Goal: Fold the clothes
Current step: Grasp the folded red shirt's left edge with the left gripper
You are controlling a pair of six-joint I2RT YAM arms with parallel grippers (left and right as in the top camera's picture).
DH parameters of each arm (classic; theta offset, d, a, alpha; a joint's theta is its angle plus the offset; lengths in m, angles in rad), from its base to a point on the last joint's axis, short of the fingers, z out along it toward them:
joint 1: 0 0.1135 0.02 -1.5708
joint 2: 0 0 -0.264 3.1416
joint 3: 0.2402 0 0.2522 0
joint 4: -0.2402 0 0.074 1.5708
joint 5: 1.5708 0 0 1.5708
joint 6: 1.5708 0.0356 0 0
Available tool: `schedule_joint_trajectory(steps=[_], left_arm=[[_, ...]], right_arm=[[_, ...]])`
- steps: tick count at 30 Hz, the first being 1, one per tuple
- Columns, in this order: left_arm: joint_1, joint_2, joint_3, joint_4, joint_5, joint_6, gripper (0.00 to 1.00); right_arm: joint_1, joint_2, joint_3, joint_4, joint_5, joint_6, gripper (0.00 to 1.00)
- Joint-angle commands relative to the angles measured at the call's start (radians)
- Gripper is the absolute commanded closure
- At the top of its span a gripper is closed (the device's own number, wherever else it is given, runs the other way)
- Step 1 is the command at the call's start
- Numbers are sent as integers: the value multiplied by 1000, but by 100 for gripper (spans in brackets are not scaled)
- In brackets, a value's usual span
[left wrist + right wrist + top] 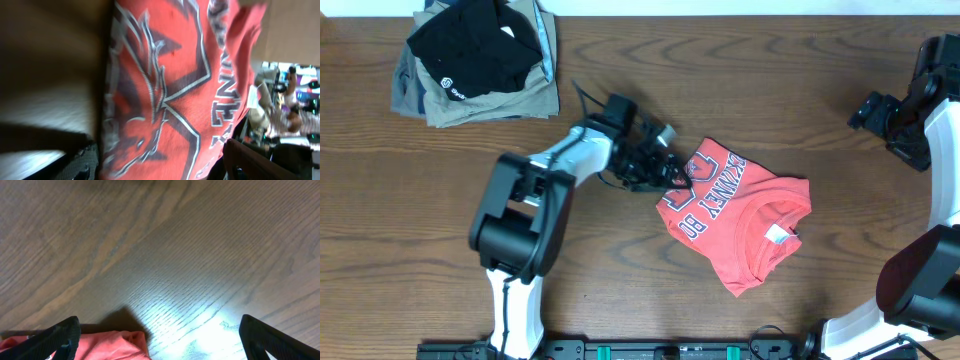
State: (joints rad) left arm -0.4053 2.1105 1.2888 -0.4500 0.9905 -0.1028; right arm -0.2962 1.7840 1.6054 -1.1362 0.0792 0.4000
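Step in hand, as I judged it: taking the first grip for the opening fold, no fold made yet. My left gripper (672,172) was at the printed edge of the red-orange cotton T-shirt (735,215) with its white-and-dark-red lettering. In the left wrist view the printed cloth filled the space between my fingers (85,160), which stood wide apart on either side of it. So the left jaws were spread around the fabric and not closed on it, holding nothing.

The shirt lay print-up and rumpled on the brown wooden table (620,290), stretching away from my left fingertips. Its small white neck tag (777,235) sat at the end far from that hand. It was not laid flat: hems bunched, outline skewed.

My right gripper (872,112) hung well apart from the shirt, jaws fully spread, empty. Its wrist view showed bare wood ahead and only a scrap of red cloth low between the fingers.

A black folded garment with a small white logo (470,50) on a khaki-grey folded garment (490,100) sat behind my left arm, well clear, not my job.

Next move, my guess: close the left jaws on that edge, bring the right hand in to a matching edge, then spread the shirt flat before folding. Risk: pinching two layers at once.
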Motion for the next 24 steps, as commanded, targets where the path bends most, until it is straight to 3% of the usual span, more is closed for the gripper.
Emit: schedule_joint_trajectory(steps=[1, 19, 22, 24], left_arm=[[-46, 34, -2, 4, 20, 20, 19], [-161, 61, -2, 165, -47, 1, 21], [-161, 61, -2, 176, -89, -14, 41], [-161, 61, -2, 175, -131, -40, 67]], right_arm=[[8, -2, 9, 0, 7, -13, 1], [8, -2, 9, 0, 7, -12, 1], [8, -2, 9, 0, 7, -12, 1], [8, -2, 9, 0, 7, -12, 1]])
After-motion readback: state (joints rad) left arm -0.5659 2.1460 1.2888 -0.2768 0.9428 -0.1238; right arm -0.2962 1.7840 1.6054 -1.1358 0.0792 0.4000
